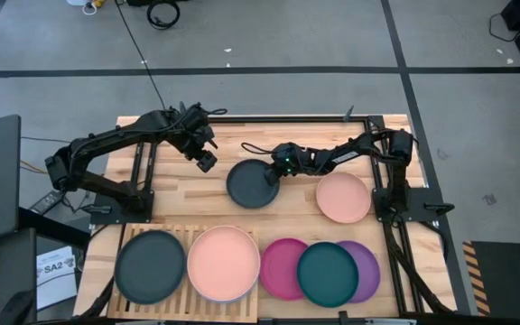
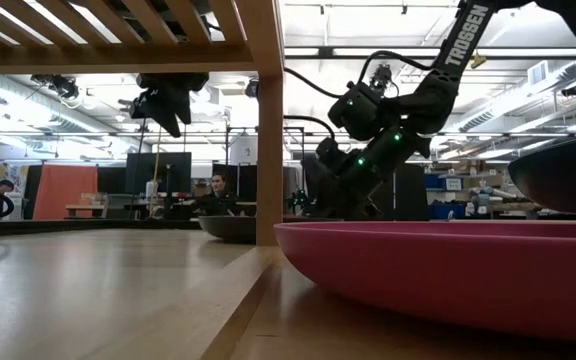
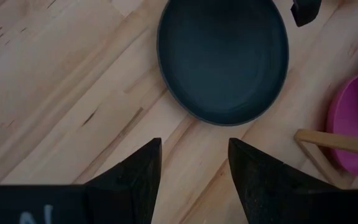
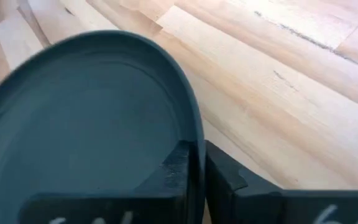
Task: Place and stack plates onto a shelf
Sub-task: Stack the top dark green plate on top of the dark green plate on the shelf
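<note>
Magenta plate [image 2: 448,265]: nearest the low camera, flat on the surface, its rim filling the foreground; in the high view it lies at the front, partly under the teal plate.
Teal plate [image 1: 328,272]: flat, overlapping the magenta plate and the purple plate [image 1: 363,269] to its right.
Shelf [image 1: 181,307]: slatted wooden rack at the front left, long axis running left to right; it carries a black plate [image 1: 150,266] on the left and a salmon plate [image 1: 223,263] on the right, side by side, both flat.
Dark blue plate [image 1: 252,183]: near the middle of the surface, round, so no long axis; one edge sits between the right gripper's fingers.
Right gripper [image 4: 201,168]: clamped on the dark blue plate's rim, one finger inside the rim, one outside.
Second salmon plate [image 1: 343,197]: flat, just right of the dark blue plate, below the right arm.
Left gripper [image 3: 194,165]: fingers apart, holding nothing, hanging above bare surface just beside the dark blue plate.
</note>
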